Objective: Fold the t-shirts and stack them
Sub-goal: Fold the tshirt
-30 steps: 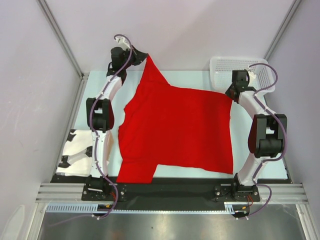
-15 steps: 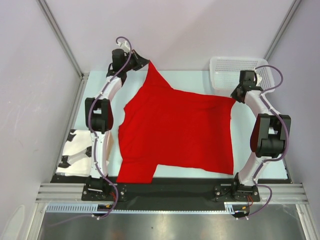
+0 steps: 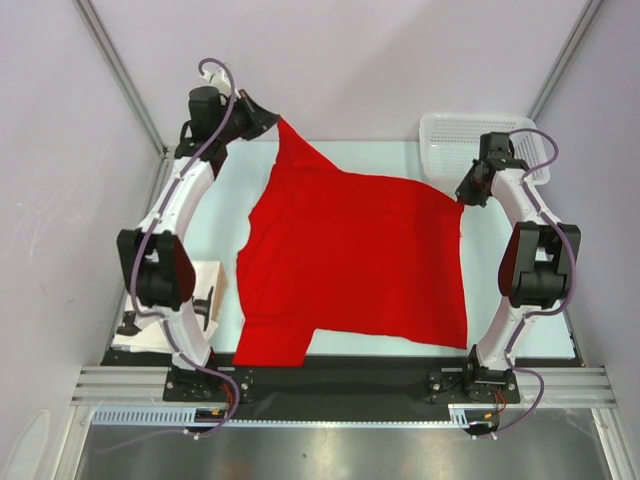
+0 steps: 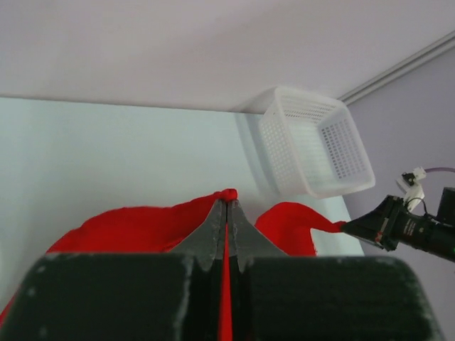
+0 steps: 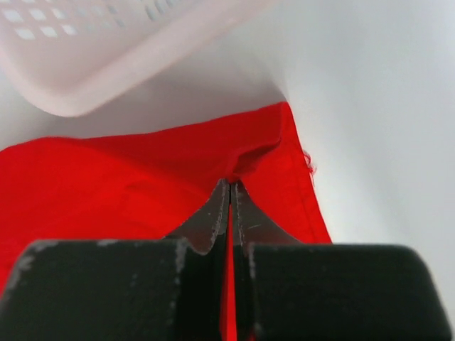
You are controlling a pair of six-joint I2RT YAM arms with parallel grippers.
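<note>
A bright red t-shirt lies spread over most of the table, with one sleeve at the front left. My left gripper is shut on its far left sleeve and holds that point lifted at the back left; the pinched cloth shows between the fingertips. My right gripper is shut on the far right hem corner, next to the basket. That gripper also shows in the left wrist view, holding a red tip.
A white plastic mesh basket stands at the back right corner, just behind the right gripper; it shows in the left wrist view and the right wrist view. A white box sits on the table's front left corner.
My left arm has swung out to the left and lifted the held sleeve higher. My right gripper has shifted slightly at the hem corner. The shirt is drawn a little tauter.
</note>
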